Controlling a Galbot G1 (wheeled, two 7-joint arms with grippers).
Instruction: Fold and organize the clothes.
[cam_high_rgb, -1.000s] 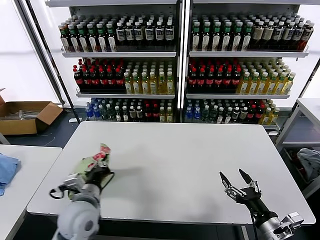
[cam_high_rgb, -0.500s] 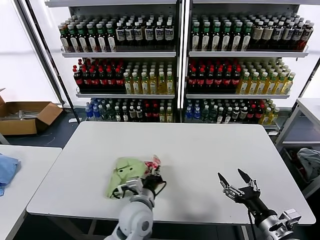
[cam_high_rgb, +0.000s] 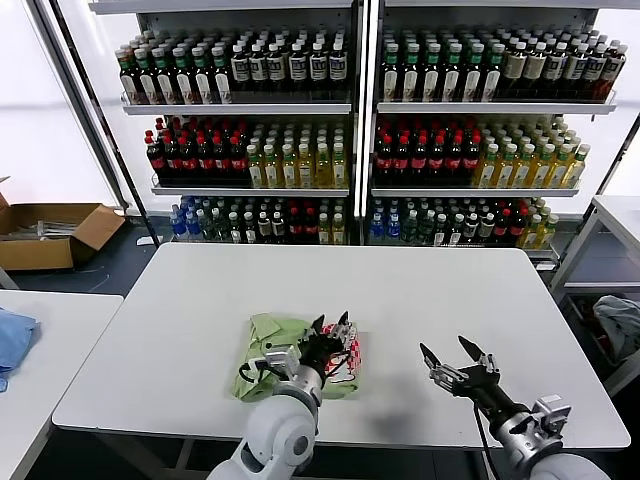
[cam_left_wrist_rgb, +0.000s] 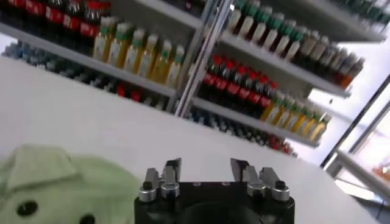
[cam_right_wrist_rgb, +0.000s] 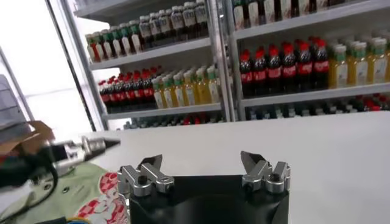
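Observation:
The light green shirt (cam_high_rgb: 268, 352) lies folded on the white table (cam_high_rgb: 420, 290) near its front middle, with its red-and-white checked print (cam_high_rgb: 348, 358) on the right side. My left gripper (cam_high_rgb: 331, 320) is open just above the shirt's right part and holds nothing. In the left wrist view the gripper (cam_left_wrist_rgb: 206, 167) is open, with the shirt's collar and dark buttons (cam_left_wrist_rgb: 55, 185) beside it. My right gripper (cam_high_rgb: 443, 345) is open and empty, low over the table to the right of the shirt. The right wrist view shows this gripper (cam_right_wrist_rgb: 201, 163) open, with the shirt (cam_right_wrist_rgb: 91, 190) farther off.
Shelves of bottles (cam_high_rgb: 350, 130) stand behind the table. A blue cloth (cam_high_rgb: 12, 340) lies on a second table at the left, and a cardboard box (cam_high_rgb: 50, 232) sits on the floor beyond. A grey-blue fabric bundle (cam_high_rgb: 620, 325) sits at the far right.
My left gripper carried the shirt from the table's left front toward the middle, set it down and opened. My right gripper moved a little left.

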